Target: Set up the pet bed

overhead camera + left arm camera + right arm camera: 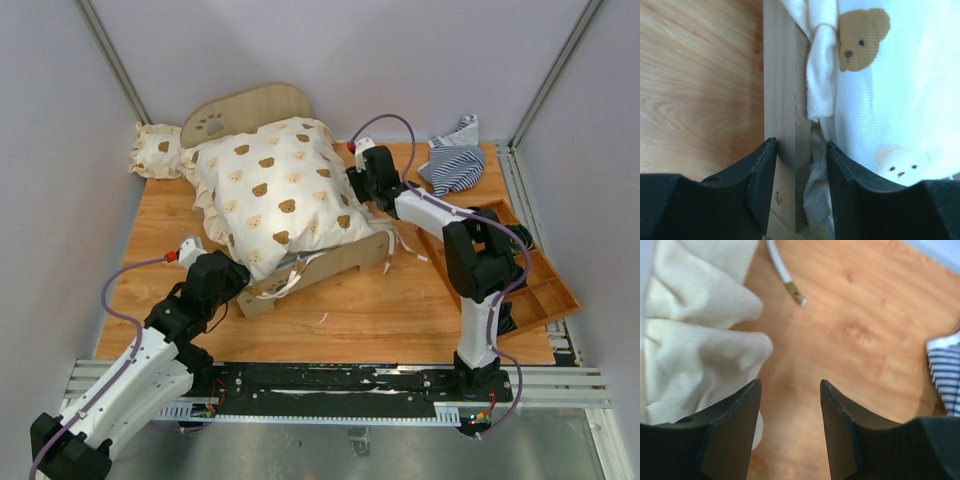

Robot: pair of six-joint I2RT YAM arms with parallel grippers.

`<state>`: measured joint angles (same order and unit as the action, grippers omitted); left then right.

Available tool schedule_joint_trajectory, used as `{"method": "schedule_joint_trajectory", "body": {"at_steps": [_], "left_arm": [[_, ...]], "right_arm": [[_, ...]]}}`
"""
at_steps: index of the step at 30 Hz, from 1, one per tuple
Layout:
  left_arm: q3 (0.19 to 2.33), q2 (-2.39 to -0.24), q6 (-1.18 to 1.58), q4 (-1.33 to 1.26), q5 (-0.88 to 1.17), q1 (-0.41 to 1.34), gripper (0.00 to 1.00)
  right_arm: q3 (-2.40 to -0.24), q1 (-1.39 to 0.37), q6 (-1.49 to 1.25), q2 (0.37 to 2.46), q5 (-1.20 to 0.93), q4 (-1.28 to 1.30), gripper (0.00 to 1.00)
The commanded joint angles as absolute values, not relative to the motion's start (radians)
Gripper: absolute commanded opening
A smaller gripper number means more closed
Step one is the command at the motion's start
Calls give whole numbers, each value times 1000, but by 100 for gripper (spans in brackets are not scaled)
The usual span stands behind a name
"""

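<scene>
The pet bed [330,262] is a light-wood frame in the middle of the table, with a rounded head board [245,110] at the back. A large cream bear-print cushion [280,190] covers it and hides its base. My left gripper [243,283] is at the near left corner, shut on the foot board [782,75] with a bit of cushion tie [821,75] pinched beside it. My right gripper [358,190] is open and empty at the cushion's right side, over bare table beside the frill [695,340].
A small bear-print cushion [157,150] lies at the back left. A crumpled blue-and-white striped cloth [455,160] lies at the back right. A compartmented wooden tray [535,275] stands at the right edge. White ties [405,240] trail from the cushion.
</scene>
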<state>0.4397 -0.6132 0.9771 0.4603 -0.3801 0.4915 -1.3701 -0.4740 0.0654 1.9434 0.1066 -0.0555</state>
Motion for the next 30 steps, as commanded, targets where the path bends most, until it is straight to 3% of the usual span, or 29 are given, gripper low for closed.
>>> {"method": "schedule_joint_trajectory", "body": {"at_steps": [1, 7, 11, 19, 25, 30], "left_arm": [[443, -641, 1075, 369, -174, 560, 47], [414, -664, 1120, 270, -194, 594, 47], [418, -745, 1132, 134, -192, 661, 47], [579, -1012, 1120, 2, -379, 911, 47], [727, -1264, 995, -99, -393, 973, 49], [843, -1261, 862, 107, -420, 975, 55]], "right_arm": [[-1537, -506, 67, 2063, 144, -5, 55], [-1790, -423, -76, 2039, 485, 339, 62], [-1911, -380, -264, 1973, 543, 691, 60], [-1400, -382, -520, 1486, 304, 673, 55], [-1138, -385, -304, 1181, 31, 535, 53], [-926, -416, -183, 968, -286, 377, 52]]}}
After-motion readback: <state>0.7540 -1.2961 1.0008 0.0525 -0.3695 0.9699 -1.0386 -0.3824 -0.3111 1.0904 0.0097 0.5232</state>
